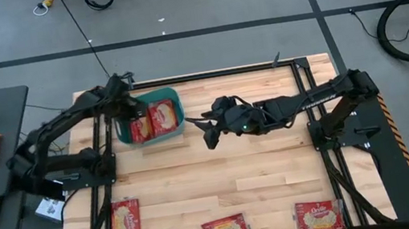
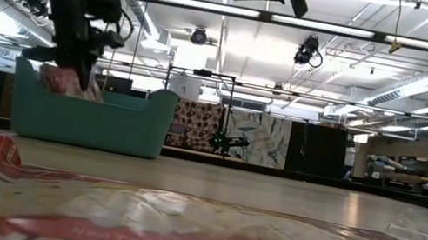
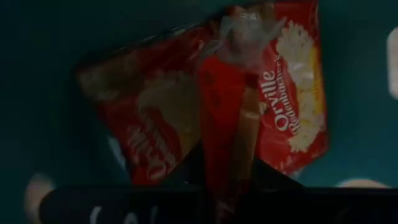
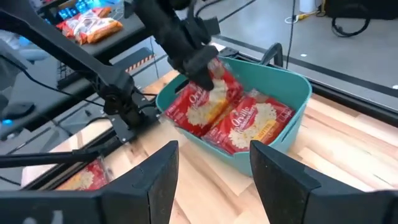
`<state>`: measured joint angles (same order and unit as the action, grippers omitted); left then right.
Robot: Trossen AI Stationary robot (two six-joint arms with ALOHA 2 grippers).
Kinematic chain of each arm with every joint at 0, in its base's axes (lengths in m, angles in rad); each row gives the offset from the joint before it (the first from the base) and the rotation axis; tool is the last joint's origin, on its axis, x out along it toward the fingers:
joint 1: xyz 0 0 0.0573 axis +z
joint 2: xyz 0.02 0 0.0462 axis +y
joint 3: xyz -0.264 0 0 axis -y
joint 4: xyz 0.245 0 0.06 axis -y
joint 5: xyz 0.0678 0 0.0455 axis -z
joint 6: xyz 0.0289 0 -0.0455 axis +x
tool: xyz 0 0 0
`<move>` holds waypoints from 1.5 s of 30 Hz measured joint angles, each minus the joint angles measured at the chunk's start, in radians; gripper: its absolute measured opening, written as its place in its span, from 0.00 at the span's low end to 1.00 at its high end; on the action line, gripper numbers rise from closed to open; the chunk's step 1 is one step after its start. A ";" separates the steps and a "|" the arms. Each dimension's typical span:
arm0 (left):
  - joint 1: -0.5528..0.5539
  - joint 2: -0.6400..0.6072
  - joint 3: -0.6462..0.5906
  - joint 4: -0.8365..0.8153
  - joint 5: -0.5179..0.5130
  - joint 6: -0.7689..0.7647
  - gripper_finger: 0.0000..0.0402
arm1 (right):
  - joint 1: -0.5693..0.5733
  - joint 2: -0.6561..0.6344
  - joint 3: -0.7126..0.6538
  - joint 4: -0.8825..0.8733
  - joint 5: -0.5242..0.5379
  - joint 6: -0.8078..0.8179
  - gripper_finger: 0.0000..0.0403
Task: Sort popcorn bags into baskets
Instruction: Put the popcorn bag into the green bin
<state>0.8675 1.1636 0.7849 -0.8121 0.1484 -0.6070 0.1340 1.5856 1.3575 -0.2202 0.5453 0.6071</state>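
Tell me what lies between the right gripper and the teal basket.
Nothing: in the high view only bare wooden table separates the open right gripper from the basket.

You can see a teal plastic tub with rounded corners just past the open right jaws; its walls look smooth and a little shiny. The flat red popcorn bags inside it are wrapped in clear, crinkly, glossy film. One red bag sits pinched in the left jaws, and its clear wrap bunches and shines. Below the jaws, the pale wooden table top is made of planks, smooth and matt. The dark right gripper fingers look like dull hard plastic.
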 joint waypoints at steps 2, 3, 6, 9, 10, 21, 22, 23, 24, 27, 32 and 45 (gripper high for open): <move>-0.005 0.043 0.000 0.025 0.013 0.030 0.08 | 0.014 0.000 0.000 0.002 0.023 0.009 0.50; -0.011 0.062 0.000 0.044 0.027 0.045 0.08 | 0.021 0.000 0.000 0.002 0.033 0.020 0.50; -0.034 0.098 0.000 0.089 0.060 0.069 0.12 | 0.030 0.000 -0.005 0.002 0.038 0.046 0.50; -0.056 0.107 -0.001 0.102 0.018 0.070 0.18 | 0.030 0.000 -0.018 -0.011 0.059 0.086 0.50; -0.061 0.107 -0.001 0.099 0.002 0.070 0.20 | 0.030 0.000 -0.019 -0.021 0.064 0.104 0.50; -0.087 0.106 0.151 -0.111 -0.087 0.054 0.37 | 0.105 0.000 -0.019 -0.050 0.090 0.099 0.49; -0.097 0.106 0.168 -0.146 -0.109 0.054 0.38 | 0.113 -0.001 -0.019 -0.065 0.091 0.100 0.48; -0.107 0.106 0.182 -0.183 -0.129 0.054 0.39 | 0.122 -0.001 -0.019 -0.083 0.093 0.103 0.48; -0.117 0.106 0.193 -0.219 -0.145 0.054 0.39 | 0.130 -0.001 -0.019 -0.101 0.100 0.107 0.48; -0.154 0.102 0.201 -0.325 -0.168 0.033 0.37 | 0.163 -0.007 -0.019 -0.127 0.136 0.106 0.46; -0.252 0.099 0.201 -0.416 -0.229 -0.122 0.34 | 0.238 -0.036 -0.019 -0.151 0.214 0.053 0.39; -0.570 0.100 0.134 -0.162 -0.516 -0.589 0.33 | 0.307 -0.035 -0.019 -0.382 0.208 0.107 0.11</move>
<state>0.2972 1.2633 0.9186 -0.9737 -0.3680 -1.1958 0.4405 1.5509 1.3388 -0.6021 0.7536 0.7143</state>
